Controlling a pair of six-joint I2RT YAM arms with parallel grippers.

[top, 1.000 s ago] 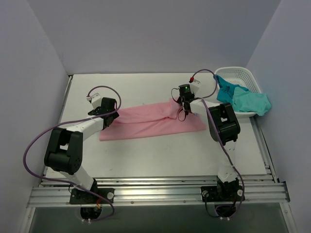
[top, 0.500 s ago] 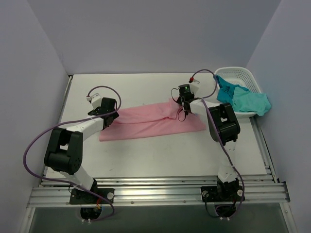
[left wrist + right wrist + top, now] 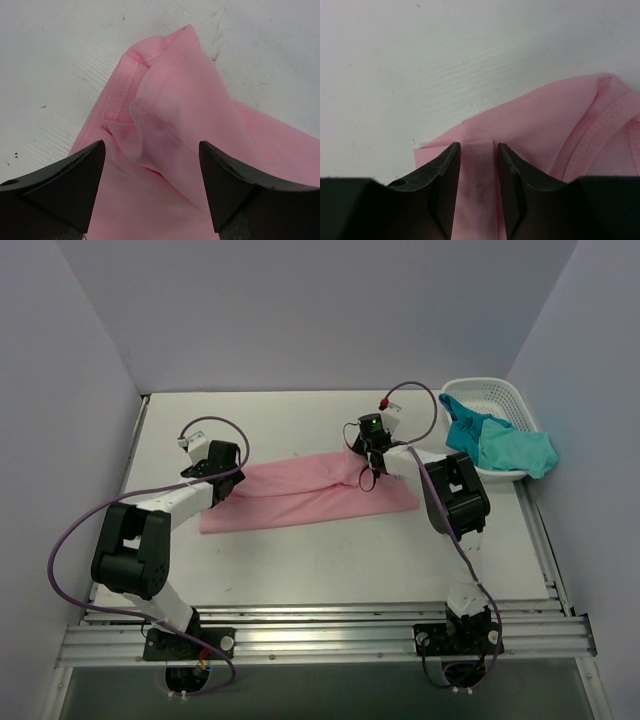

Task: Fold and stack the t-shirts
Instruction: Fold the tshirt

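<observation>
The pink t-shirt [image 3: 300, 495] lies folded into a long band across the middle of the table. My left gripper [image 3: 230, 480] hovers open over its left end, with the fingers straddling a bunched sleeve of the pink t-shirt [image 3: 175, 95] without touching it. My right gripper [image 3: 368, 455] sits at the far right corner of the shirt. In the right wrist view its [image 3: 478, 146] jaws stand a little apart, with a flat strip of the pink t-shirt [image 3: 545, 110] lying between them. Teal and turquoise t-shirts [image 3: 505, 445] hang over the basket's edge.
A white lattice basket [image 3: 490, 390] stands at the back right corner and holds the teal shirts. Purple walls close in the table on the left, back and right. Bare white table [image 3: 300, 425] shows behind the pink shirt and in front of it.
My right gripper has shifted slightly left and its jaws have parted from the pink fold. The shirt's near left corner has slid a little left. The left arm has not moved.
</observation>
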